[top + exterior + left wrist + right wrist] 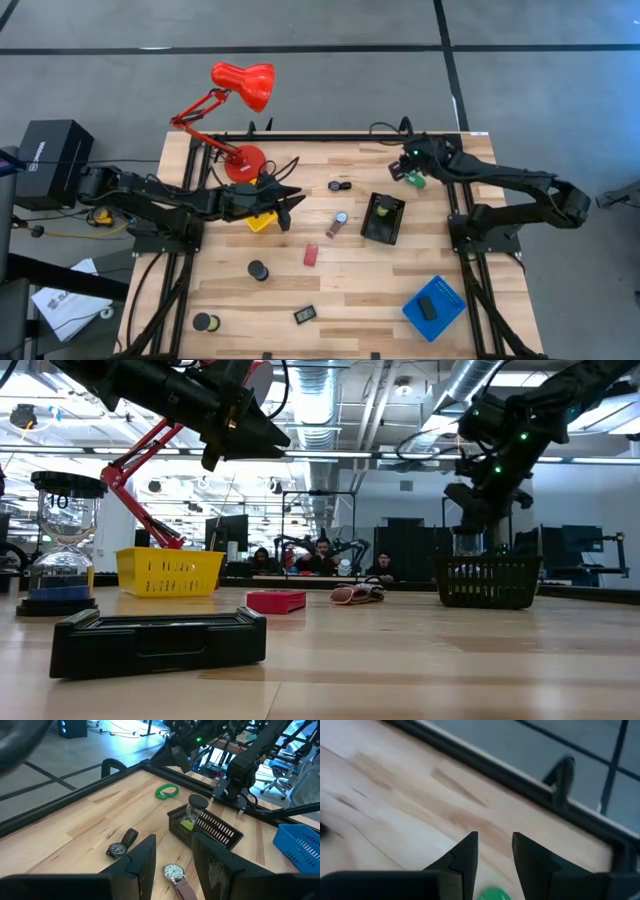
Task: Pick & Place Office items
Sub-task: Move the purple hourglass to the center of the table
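Judging from the black basket (383,218) at mid-table, the risks differ for each arm. Nearest the front edge, well short of the basket, lie a black block (305,314), an hourglass (205,322) and a second hourglass (259,270); a blue tray (447,296) with a dark piece in it sits off toward the right arm's base. Closer in are a red block (311,255) and a strapped watch (338,222), the watch just beside the basket.

The left gripper (287,205) hovers above the table between a yellow tray (261,221) and that watch, its fingers (145,862) partly apart with nothing between them. Dropping from here, a fingertip could land on the watch strap and skid it away, or clip the yellow tray.

Beyond the basket, near the far rail, the right gripper (409,167) hangs over a green coil (416,181), jaws a little apart and empty. The coil sits close under its fingers (462,860); being springy and low, it might squirt sideways or slip out of a shallow pinch. A dark watch (338,185) lies between the two grippers.
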